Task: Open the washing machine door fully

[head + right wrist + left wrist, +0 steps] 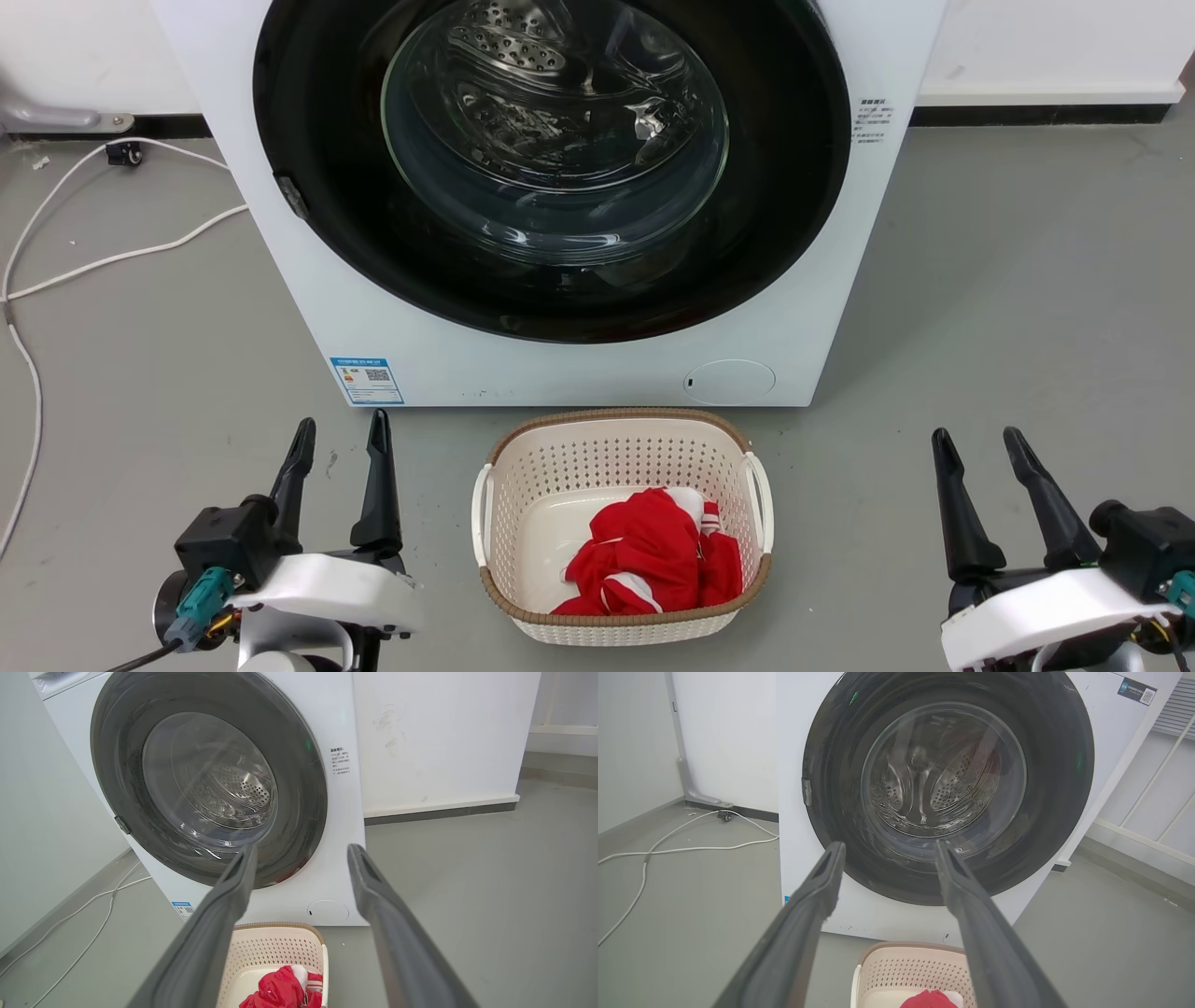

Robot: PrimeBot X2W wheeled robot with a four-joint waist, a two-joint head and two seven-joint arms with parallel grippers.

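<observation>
Arm choice: our left tool (pixel 341 422), fingers spread and empty, lies at 7 o'clock of the shut washing machine door (pixel 551 163). We judge it nearer to the grey tab (pixel 289 196) at the rim's 9 o'clock. Our right tool (pixel 976 434), equally spread, lies at 5 o'clock.

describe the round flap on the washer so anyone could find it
Find the white washer behind the basket. Under its black door, low on the right of the front, sits a round flap. Unlike the blue label at lower left, it is plain white like the panel.
</observation>
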